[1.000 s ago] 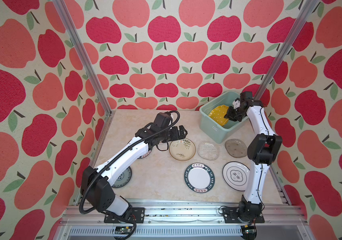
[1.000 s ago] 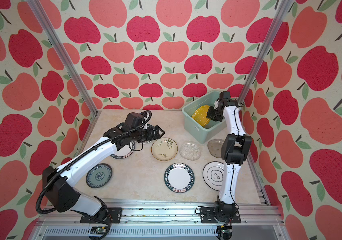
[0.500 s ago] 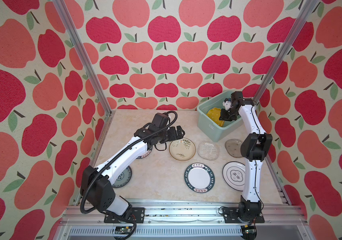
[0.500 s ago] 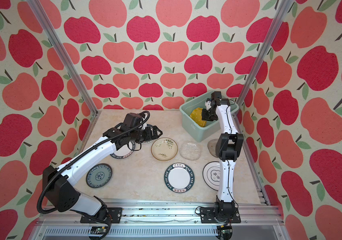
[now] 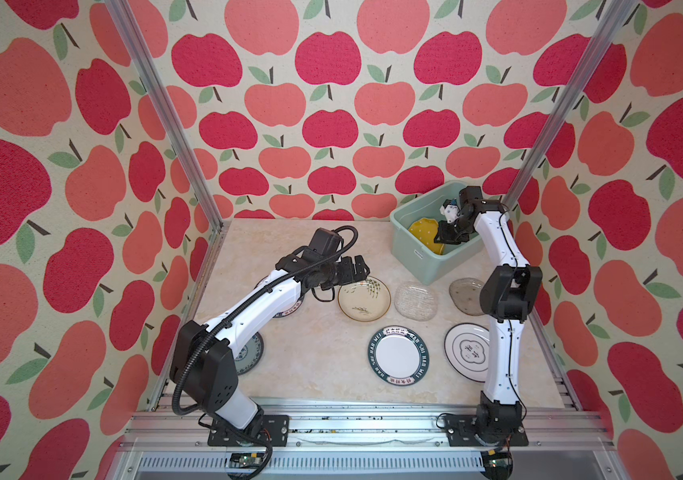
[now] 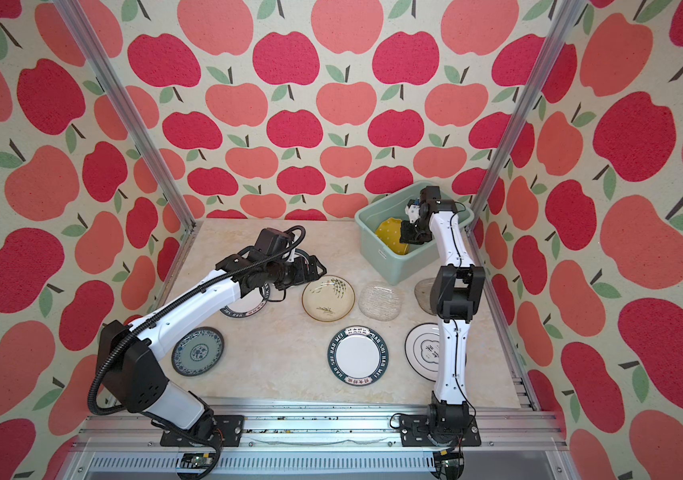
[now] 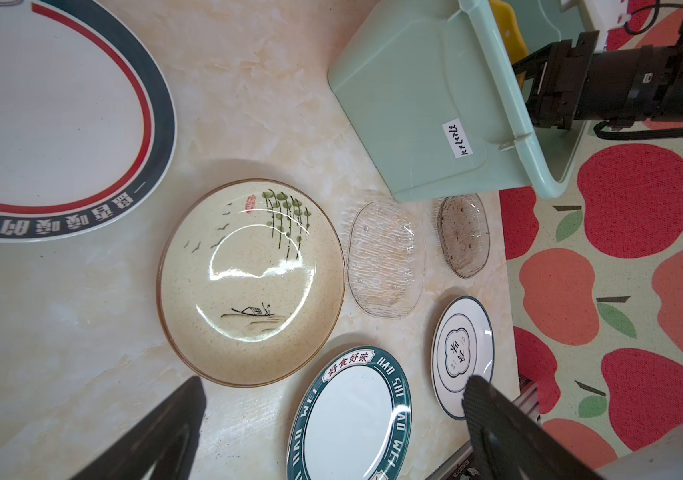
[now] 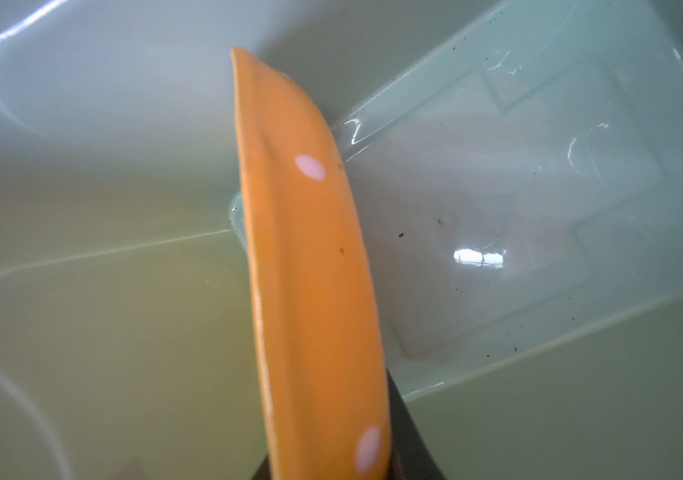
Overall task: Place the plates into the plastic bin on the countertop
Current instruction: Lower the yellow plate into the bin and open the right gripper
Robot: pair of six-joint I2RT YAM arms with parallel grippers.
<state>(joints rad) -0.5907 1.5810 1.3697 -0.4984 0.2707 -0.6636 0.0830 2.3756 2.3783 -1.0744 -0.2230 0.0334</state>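
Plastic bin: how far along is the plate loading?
Done: nothing released yet; the mint-green plastic bin's floor is bare.
In hand: the right gripper, shut on the yellow dotted plate, holds it tilted inside the bin.
Left: eight plates on the beige countertop: cream plant-drawing, clear glass, grey glass, teal-rimmed lettered, white dark-lined, red-and-dark-rimmed, dark-rimmed lettered, blue-patterned. The open left gripper hovers by the cream one.

In the plastic bin [image 5: 408, 245], back right on the countertop [image 5: 315, 365], tilted: dotted plate [image 5: 423, 232]. Before the bin, left to right: plant-drawing plate [image 5: 364, 293], ribbed glass plate [image 5: 416, 300], dimpled glass plate [image 5: 462, 291].
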